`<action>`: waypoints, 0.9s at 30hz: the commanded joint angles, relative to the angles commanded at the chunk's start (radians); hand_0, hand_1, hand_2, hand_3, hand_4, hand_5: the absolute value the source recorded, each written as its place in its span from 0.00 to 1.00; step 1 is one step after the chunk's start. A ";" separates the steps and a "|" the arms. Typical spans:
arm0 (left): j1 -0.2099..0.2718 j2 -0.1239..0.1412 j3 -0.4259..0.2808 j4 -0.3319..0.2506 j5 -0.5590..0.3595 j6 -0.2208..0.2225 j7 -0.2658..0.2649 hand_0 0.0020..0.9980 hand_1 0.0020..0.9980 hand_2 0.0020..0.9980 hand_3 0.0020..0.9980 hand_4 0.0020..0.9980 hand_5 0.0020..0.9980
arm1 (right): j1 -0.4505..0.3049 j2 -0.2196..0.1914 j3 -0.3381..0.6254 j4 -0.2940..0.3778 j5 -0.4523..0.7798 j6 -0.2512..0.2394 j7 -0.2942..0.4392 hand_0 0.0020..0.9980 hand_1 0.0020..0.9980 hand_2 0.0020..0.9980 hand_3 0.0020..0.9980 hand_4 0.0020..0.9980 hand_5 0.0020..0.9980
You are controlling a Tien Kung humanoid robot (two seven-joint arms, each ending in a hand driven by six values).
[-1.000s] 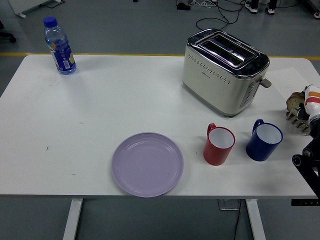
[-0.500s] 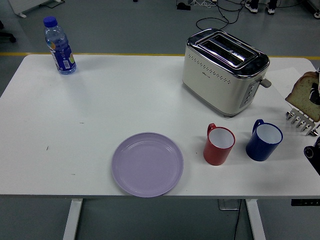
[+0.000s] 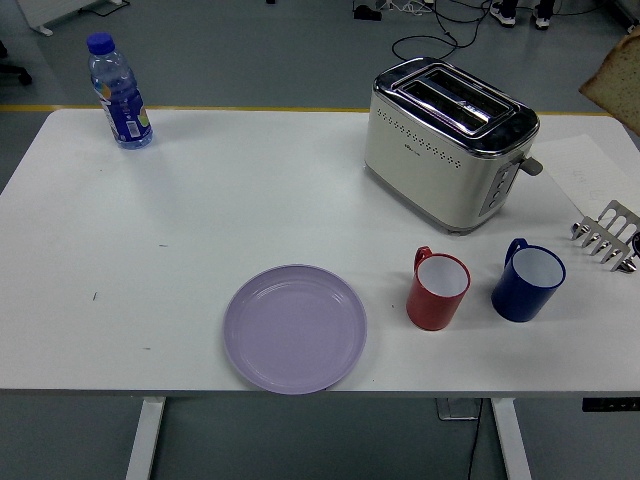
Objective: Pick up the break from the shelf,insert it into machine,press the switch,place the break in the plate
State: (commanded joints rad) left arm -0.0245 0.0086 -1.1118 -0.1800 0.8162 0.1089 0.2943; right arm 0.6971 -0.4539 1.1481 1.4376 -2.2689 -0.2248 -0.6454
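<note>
The bread slice (image 3: 617, 82) hangs high at the right edge, clear of its rack (image 3: 607, 234), ready for the toaster (image 3: 448, 145); whatever fingers hold it are out of view.

Lab or workshop floor, judging by grey industrial flooring with a yellow line (image 3: 180, 108) behind the white table (image 3: 250, 200) and loose black cables (image 3: 430, 40) beyond the toaster (image 3: 445, 140).
</note>
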 joint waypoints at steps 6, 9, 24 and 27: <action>-0.005 0.001 0.006 0.000 -0.005 -0.001 0.000 0.42 0.50 0.60 0.70 0.51 1.00 | 0.083 0.058 -0.033 -0.017 0.000 -0.018 0.006 0.33 0.36 0.43 0.51 0.39 0.00; -0.006 0.002 0.008 0.000 -0.007 -0.001 0.000 0.42 0.50 0.60 0.70 0.51 1.00 | 0.121 0.094 -0.057 -0.043 0.000 -0.023 0.014 0.33 0.36 0.43 0.51 0.39 0.00; -0.007 0.004 0.014 0.000 -0.008 -0.002 0.002 0.42 0.50 0.59 0.70 0.51 1.00 | 0.230 0.254 -0.180 -0.179 0.000 -0.046 0.037 0.33 0.36 0.43 0.51 0.39 0.00; -0.007 0.004 0.015 0.000 -0.007 -0.002 0.001 0.42 0.50 0.59 0.70 0.51 1.00 | 0.236 0.285 -0.195 -0.212 0.000 -0.053 0.040 0.33 0.36 0.43 0.51 0.40 0.00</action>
State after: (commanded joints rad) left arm -0.0313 0.0131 -1.0970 -0.1800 0.8089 0.1072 0.2957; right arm 0.9327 -0.1688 0.9534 1.2254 -2.2689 -0.2775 -0.6053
